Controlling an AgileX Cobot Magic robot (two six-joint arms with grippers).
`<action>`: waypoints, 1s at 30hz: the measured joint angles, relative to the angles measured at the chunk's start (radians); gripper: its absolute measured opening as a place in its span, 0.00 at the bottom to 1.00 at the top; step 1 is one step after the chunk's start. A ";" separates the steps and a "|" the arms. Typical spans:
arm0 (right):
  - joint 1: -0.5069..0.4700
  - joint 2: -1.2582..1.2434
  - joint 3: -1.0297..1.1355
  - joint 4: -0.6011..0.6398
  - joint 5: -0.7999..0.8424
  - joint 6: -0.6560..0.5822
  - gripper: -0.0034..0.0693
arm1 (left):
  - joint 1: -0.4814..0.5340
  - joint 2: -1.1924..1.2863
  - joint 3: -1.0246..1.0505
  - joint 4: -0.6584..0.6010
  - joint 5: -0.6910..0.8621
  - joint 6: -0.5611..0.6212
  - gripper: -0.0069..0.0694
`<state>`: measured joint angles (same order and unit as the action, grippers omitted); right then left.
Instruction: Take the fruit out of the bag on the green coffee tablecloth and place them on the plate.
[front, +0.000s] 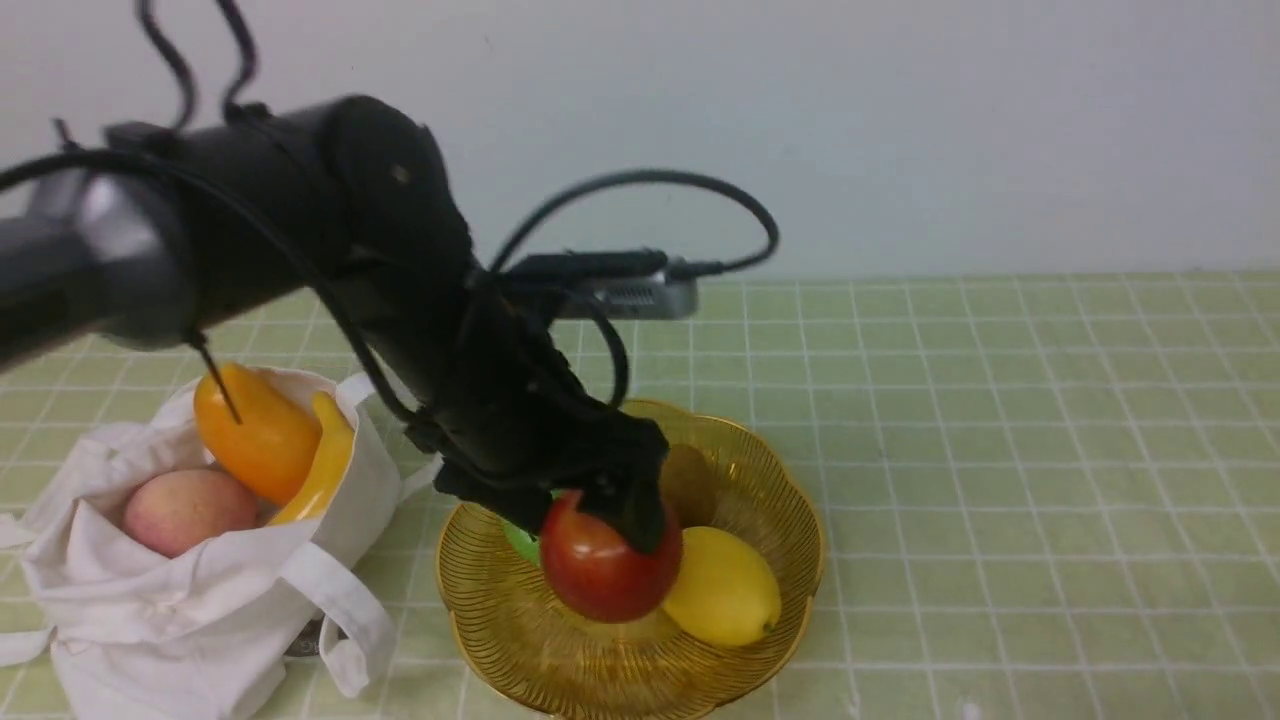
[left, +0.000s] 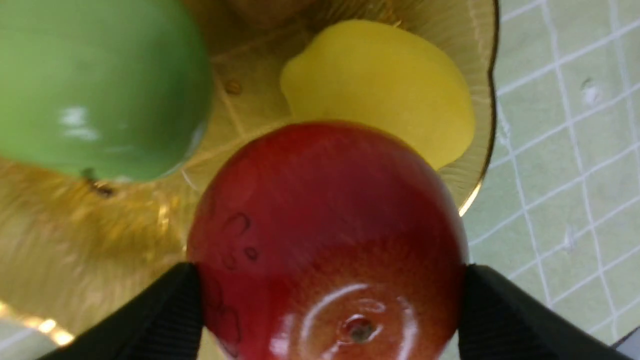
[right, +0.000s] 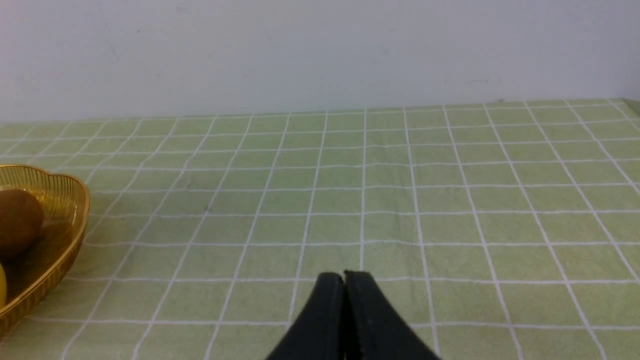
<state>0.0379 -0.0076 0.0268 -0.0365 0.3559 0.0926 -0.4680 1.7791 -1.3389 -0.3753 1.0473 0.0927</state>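
My left gripper (front: 600, 515) is shut on the glossy red apple (front: 605, 565) and holds it just above the amber plate (front: 500, 610). In the left wrist view the apple (left: 325, 235) sits between the two black fingers (left: 165, 315). The white bag (front: 200, 600) lies left of the plate on the green checked tablecloth (front: 1000, 450). It holds the pink peach (front: 185, 510), the orange mango-like fruit (front: 255, 430) and the yellow banana (front: 320, 465). My right gripper (right: 344, 276) is shut and empty over bare cloth; it does not show in the front view.
On the plate lie a yellow lemon (front: 725, 585), a green apple (front: 522, 542) mostly hidden behind my gripper, and a brown round fruit (front: 690, 480). They also show in the left wrist view: lemon (left: 380, 85), green apple (left: 95, 85). The plate rim (right: 75, 225) shows in the right wrist view.
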 joint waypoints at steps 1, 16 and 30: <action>0.000 0.000 0.000 0.000 0.000 0.000 0.03 | -0.003 0.008 0.000 0.002 -0.003 0.000 0.88; 0.000 0.000 0.000 0.000 0.000 0.000 0.03 | -0.012 0.060 -0.027 0.035 -0.053 -0.004 0.98; 0.000 0.000 0.000 0.000 0.000 0.000 0.03 | -0.012 0.055 -0.134 0.015 0.058 -0.027 0.83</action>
<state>0.0379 -0.0076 0.0268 -0.0365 0.3559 0.0926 -0.4805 1.8346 -1.4729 -0.3606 1.1052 0.0654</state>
